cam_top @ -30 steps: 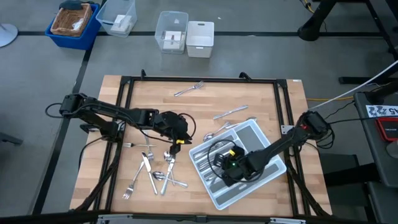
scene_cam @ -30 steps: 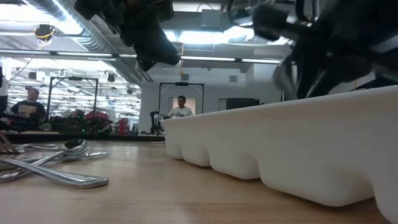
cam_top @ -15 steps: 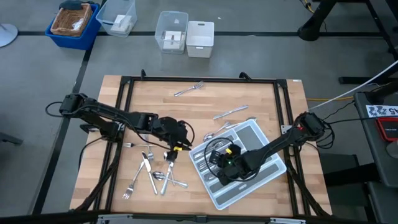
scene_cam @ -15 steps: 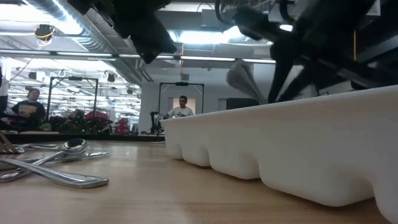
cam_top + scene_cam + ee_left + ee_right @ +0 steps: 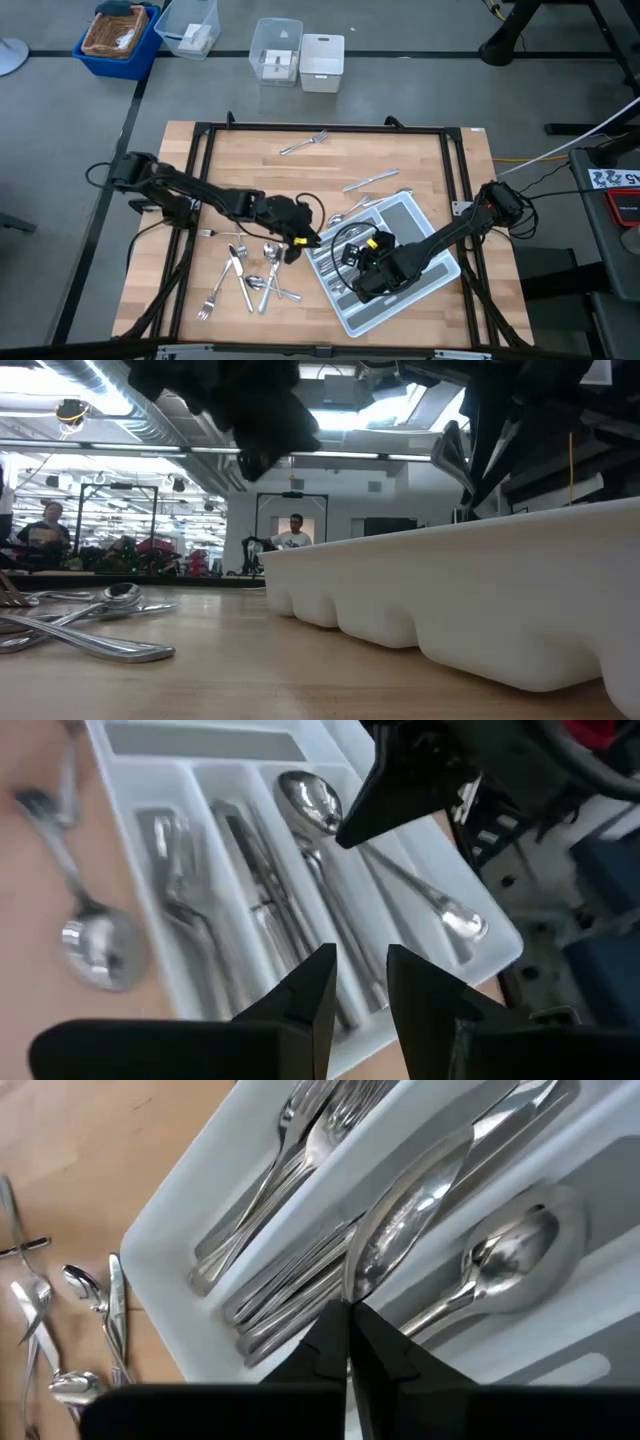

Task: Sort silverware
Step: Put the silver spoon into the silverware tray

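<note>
Across the wooden table (image 5: 330,165) a black frame (image 5: 200,135) rings the work area, and the light grey tray (image 5: 432,282) sits tilted toward the right front. Its long slots hold forks (image 5: 300,1155), knives (image 5: 290,1295) and 1 spoon (image 5: 505,1265) lying in a slot of its own.

Over the tray hangs the right gripper (image 5: 349,1342), fingers pinched tight on the neck of a second spoon (image 5: 405,1220), which angles down toward the knife slot with its bowl raised. From the low view that spoon shows above the tray wall.

At the tray's left edge the left gripper (image 5: 358,985) hovers, fingers a narrow gap apart with nothing between them.

Loose silverware (image 5: 250,275) lies scattered on the wood left of the tray, 1 lone fork (image 5: 305,143) rests near the far edge, and 1 knife (image 5: 370,181) lies behind the tray.

Beyond the table stand 2 clear boxes (image 5: 277,50) and a blue bin (image 5: 118,38).
</note>
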Tool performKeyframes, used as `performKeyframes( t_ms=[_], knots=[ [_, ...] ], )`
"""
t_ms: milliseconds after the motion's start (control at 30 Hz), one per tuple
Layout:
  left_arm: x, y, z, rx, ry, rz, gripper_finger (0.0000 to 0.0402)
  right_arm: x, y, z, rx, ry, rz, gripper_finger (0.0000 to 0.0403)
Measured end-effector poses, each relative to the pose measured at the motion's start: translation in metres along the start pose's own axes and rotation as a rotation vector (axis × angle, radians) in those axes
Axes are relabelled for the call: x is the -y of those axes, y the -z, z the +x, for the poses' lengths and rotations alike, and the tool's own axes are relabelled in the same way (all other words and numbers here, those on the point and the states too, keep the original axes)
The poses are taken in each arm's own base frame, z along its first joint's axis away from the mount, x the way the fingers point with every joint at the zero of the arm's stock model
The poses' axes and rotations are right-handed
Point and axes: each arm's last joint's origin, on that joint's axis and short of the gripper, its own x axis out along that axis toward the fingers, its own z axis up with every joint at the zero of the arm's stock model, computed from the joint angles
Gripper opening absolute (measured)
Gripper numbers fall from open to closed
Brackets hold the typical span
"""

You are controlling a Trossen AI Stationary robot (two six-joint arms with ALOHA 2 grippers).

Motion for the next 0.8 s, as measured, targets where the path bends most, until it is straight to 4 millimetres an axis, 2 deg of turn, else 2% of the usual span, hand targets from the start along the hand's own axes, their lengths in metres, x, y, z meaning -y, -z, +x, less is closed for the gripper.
performKeyframes(
  t_ms=[233,400,600,800],
  knots=[
    [0.004,0.019,0.036,0.011,0.052,-0.212,0.0082,-0.001,-0.008,0.003,0.038,0.029,-0.001,0.0005],
    [0.014,0.034,0.056,0.028,0.113,-0.208,0.0088,-0.003,-0.013,0.005,0.065,0.041,0.004,0.0005],
    [0.023,0.050,0.073,0.007,0.148,-0.253,0.0133,-0.004,-0.015,0.005,0.108,0.006,-0.003,0.0005],
    [0.026,0.047,0.075,0.064,0.189,-0.286,0.0170,-0.003,-0.014,0.005,0.110,0.005,-0.008,0.0005]
  ],
)
